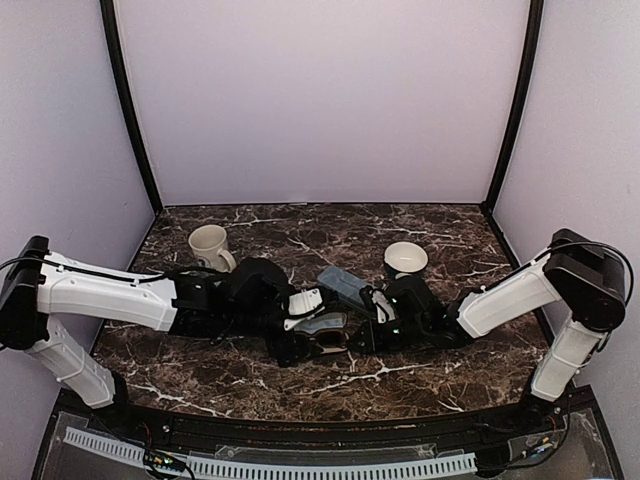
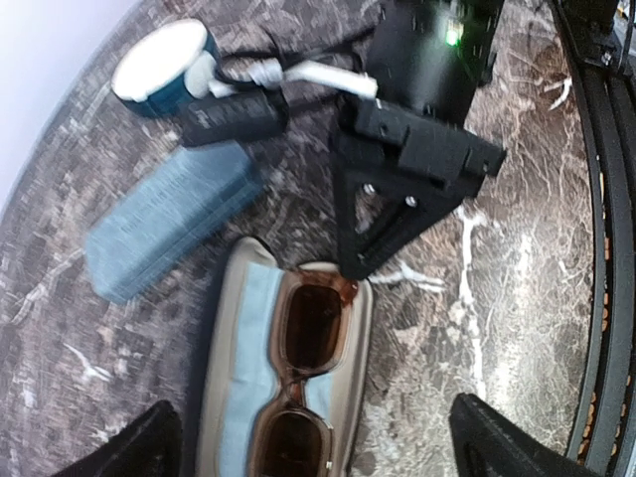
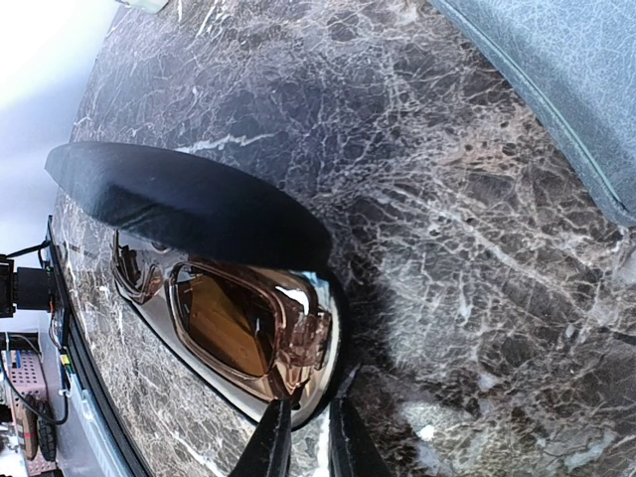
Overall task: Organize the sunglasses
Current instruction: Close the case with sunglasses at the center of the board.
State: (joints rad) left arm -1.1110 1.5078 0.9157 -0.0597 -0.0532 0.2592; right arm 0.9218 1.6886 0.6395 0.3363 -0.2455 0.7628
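One pair of sunglasses (image 2: 308,338), with a brown see-through frame and dark lenses, lies folded in the open black glasses case (image 2: 214,378) on a pale blue cloth. It also shows in the right wrist view (image 3: 234,318) and the top view (image 1: 328,343). My left gripper (image 2: 318,452) hangs open above the case, one finger on each side. My right gripper (image 3: 308,412) is slightly open at the rim at the case's end, beside the raised black lid (image 3: 199,209). No second pair is in view.
The blue-grey rectangular case (image 1: 343,285) lies shut just behind the open case, also seen in the left wrist view (image 2: 169,224). A dark mug (image 1: 405,260) stands behind the right gripper and a cream mug (image 1: 208,245) at the back left. The table's front rail (image 2: 596,248) is close.
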